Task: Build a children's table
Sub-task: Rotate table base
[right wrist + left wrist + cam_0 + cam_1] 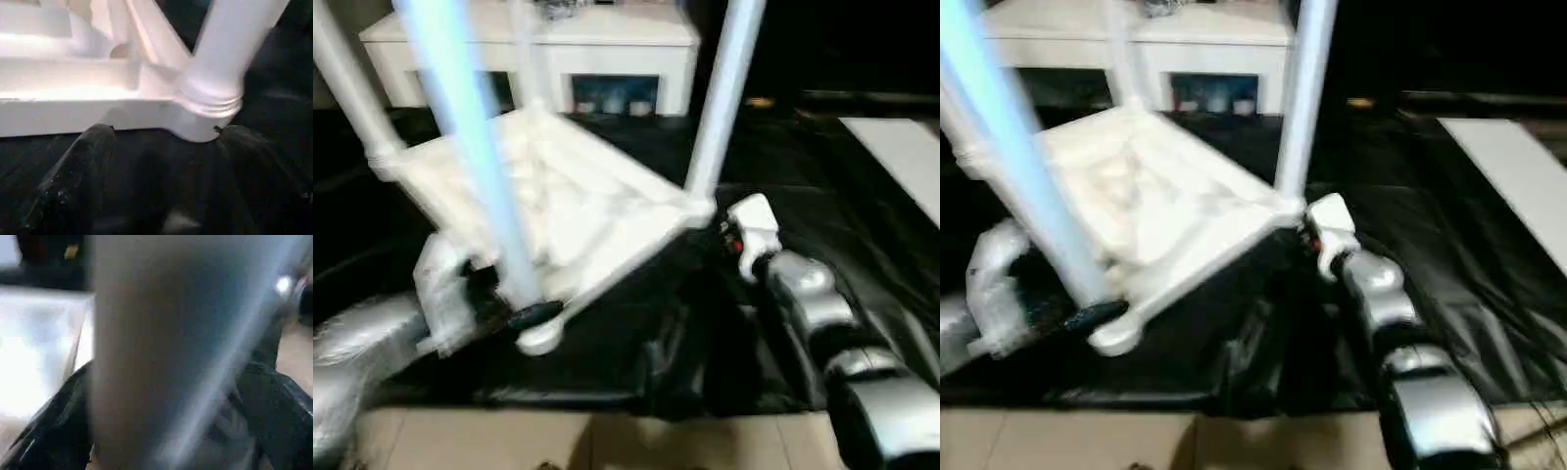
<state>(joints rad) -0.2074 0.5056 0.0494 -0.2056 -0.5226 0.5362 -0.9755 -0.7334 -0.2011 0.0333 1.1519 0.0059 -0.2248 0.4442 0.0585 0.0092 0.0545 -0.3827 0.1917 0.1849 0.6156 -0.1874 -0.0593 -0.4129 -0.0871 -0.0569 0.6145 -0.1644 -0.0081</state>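
Note:
The children's table [578, 196] lies upside down and tilted on a black sheet, its ribbed underside facing up. All four of its legs stand in corner sockets: the near one [470, 147], the right one [720, 98], the left one [352, 88] and the back one. My left gripper [514, 311] is at the near corner, shut on the near leg low down. That leg [161, 352] runs between its fingers [54, 431] in the left wrist view. My right gripper [164, 132] is open at the right corner socket [205, 117], its fingertips [100, 132] against the top's rim.
A white cabinet [607, 49] stands behind the table. The black sheet [636, 362] covers the work table under the work. A flat white board [901, 157] lies at the right. Tan floor tiles [607, 441] show at the front edge.

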